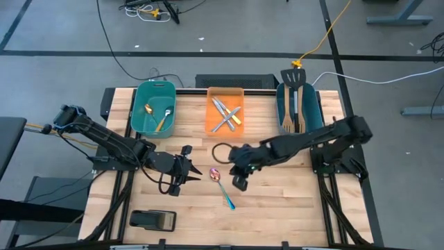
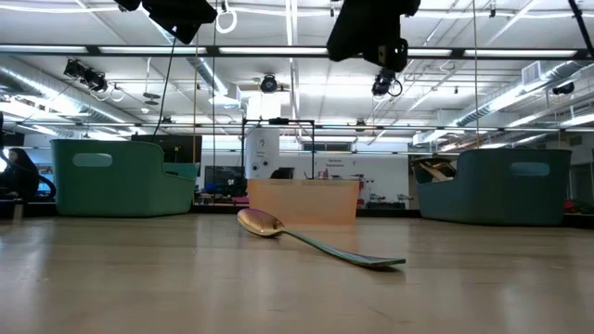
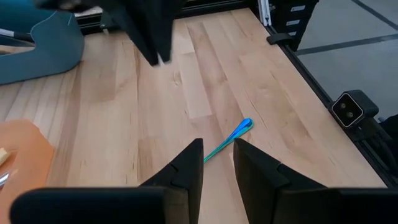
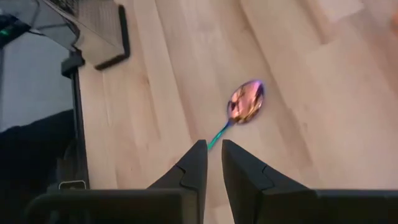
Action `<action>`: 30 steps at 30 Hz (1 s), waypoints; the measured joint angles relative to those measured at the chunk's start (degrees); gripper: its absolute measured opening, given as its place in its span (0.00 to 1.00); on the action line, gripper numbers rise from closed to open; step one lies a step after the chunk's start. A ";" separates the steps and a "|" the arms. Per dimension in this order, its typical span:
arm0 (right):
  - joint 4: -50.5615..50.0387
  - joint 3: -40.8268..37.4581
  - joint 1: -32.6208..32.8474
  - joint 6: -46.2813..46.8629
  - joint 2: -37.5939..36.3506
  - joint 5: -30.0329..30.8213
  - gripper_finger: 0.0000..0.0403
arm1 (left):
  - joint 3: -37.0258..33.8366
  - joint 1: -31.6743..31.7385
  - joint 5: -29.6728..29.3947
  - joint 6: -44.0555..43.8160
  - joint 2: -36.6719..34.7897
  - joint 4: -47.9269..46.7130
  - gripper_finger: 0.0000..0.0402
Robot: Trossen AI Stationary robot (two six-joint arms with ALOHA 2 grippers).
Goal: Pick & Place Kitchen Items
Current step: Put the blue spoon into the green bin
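1. The spoon (image 2: pixel 306 238) lies flat on the worktop (image 1: pixel 277 201), held by nothing.
2. The right gripper (image 4: pixel 213 163) hangs above its blue handle, fingers (image 4: pixel 194 167) narrowly parted.
3. The left gripper (image 3: pixel 217 165) hovers beside the spoon, fingers (image 3: pixel 189 168) narrowly parted and empty.

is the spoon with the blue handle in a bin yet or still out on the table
Out on the table. The spoon lies flat on the bare wood between the two arms, short of the orange bin, with nothing holding it.

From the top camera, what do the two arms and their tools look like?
Both arms are dark, jointed and slim. The left tool and right tool each end in two black, wedge-shaped fingers. A black cable loops beside the right arm.
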 joint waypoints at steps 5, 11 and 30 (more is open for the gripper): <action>-0.92 2.63 1.50 2.78 4.79 -0.41 0.15 | 0.00 -0.04 1.53 0.01 0.00 0.00 0.23; -0.96 5.17 3.25 3.30 9.45 -0.60 0.15 | 0.00 -0.04 1.95 0.13 0.00 0.00 0.23; -9.76 21.15 5.79 2.98 22.18 -3.02 0.15 | 0.00 -0.04 1.97 0.11 0.00 -0.38 0.23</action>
